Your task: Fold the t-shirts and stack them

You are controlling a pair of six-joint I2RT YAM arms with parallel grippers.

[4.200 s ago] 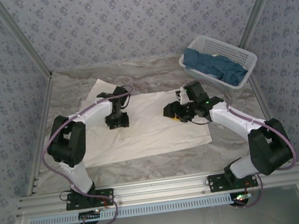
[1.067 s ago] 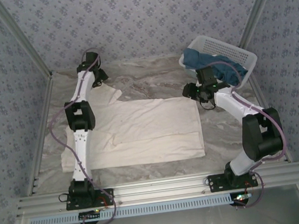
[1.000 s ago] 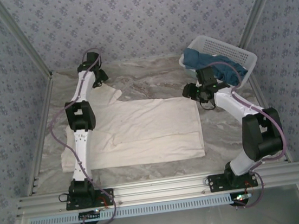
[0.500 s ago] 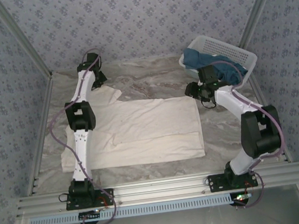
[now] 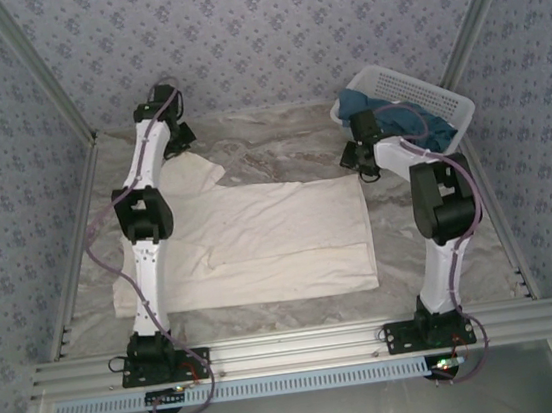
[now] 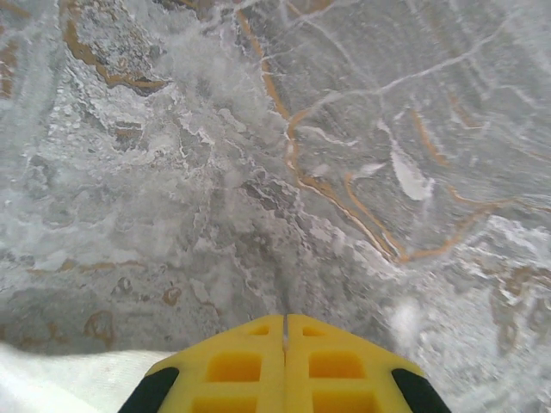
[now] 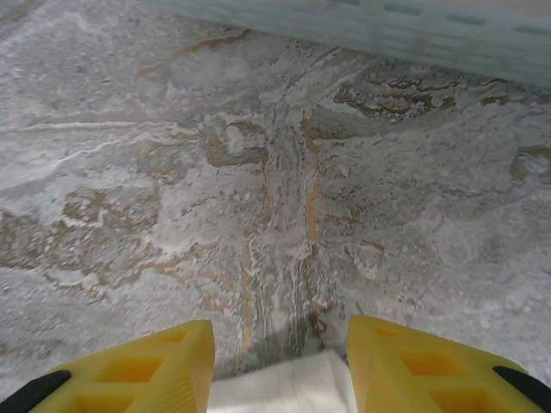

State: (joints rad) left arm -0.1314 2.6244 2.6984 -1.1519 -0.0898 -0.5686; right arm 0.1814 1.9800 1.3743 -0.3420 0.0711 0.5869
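The cream-white t-shirt (image 5: 260, 239) lies spread flat on the marble table. My left gripper (image 5: 180, 143) is at the far left by the shirt's sleeve. Its yellow fingers (image 6: 285, 317) are shut tight together, with white cloth (image 6: 52, 379) showing beside the left finger. I cannot tell whether any cloth is pinched. My right gripper (image 5: 354, 157) is at the shirt's far right corner. It stands open (image 7: 280, 331) with that cloth corner (image 7: 284, 387) between its fingers, untouched. The dark teal t-shirts (image 5: 418, 129) lie bunched in the basket.
The white lattice basket (image 5: 444, 95) stands at the back right, just beyond the right gripper; its base wall (image 7: 387, 30) runs along the top of the right wrist view. Metal frame rails border the table left and right. Bare marble (image 5: 279, 146) lies beyond the shirt.
Both grippers have moved from the shirt's middle out to its far corners. In the last second the left gripper shut and its arm rose slightly. The right arm's elbow swung up and inward, its jaws narrowing a little.
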